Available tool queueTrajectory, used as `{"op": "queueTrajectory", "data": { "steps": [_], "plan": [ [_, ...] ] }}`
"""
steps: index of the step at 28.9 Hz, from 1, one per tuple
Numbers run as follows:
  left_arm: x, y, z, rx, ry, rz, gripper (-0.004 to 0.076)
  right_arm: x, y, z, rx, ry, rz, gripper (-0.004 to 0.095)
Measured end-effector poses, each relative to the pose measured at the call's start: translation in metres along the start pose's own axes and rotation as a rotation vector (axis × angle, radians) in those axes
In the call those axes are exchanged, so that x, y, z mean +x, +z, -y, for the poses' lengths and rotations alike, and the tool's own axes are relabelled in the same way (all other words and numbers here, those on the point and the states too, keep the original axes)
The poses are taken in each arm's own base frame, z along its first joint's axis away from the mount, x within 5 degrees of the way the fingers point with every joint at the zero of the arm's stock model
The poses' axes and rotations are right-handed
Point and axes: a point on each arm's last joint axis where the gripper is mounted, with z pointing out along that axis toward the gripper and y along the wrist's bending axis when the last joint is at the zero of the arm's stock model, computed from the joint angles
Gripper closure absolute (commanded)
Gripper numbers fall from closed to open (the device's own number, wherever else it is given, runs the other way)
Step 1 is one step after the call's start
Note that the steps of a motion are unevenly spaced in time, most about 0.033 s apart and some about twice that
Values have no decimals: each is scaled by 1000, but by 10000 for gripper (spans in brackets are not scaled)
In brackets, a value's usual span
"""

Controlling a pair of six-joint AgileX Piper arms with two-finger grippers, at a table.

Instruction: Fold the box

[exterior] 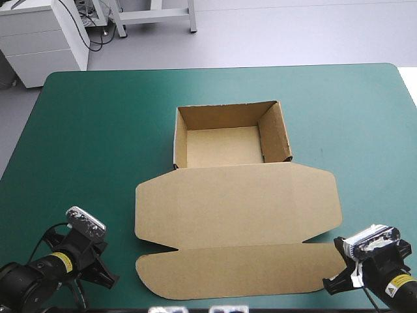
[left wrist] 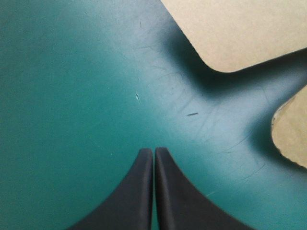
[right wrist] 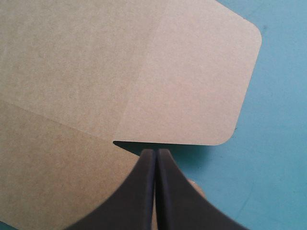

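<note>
High view, box: the brown box [exterior: 234, 208] lies in the middle of the teal-green cover [exterior: 98, 117], with its tray open and walls up at the far end and its lid flat toward the near edge
High view, arms: left gripper [exterior: 107, 277] sits off the lid's near-left corner, right gripper [exterior: 333, 283] at its near-right corner
Left wrist view: black fingers clenched together over bare cover, grasping nothing; two rounded lid corners lie ahead
Right wrist view: fingers pressed together and empty, tips at a notch between lid flaps

Bright, even light falls from above on the bench [exterior: 91, 130]. The box [exterior: 234, 208] throws soft, dim shade onto the teal-green cover [left wrist: 72, 96] beside its rounded flaps, and a thin dark shadow lies under a flap edge just ahead of the right end effector [right wrist: 155, 151]
</note>
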Motion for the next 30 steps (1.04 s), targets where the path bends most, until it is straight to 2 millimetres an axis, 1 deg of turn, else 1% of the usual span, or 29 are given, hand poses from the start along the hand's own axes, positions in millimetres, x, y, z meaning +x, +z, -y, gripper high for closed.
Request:
{"op": "queueTrajectory", "data": {
  "steps": [30],
  "plan": [
    [0, 0, 0, 1, -28, -1, 731, 0, 0, 0, -1, 6, -3, 922]
  ]
}}
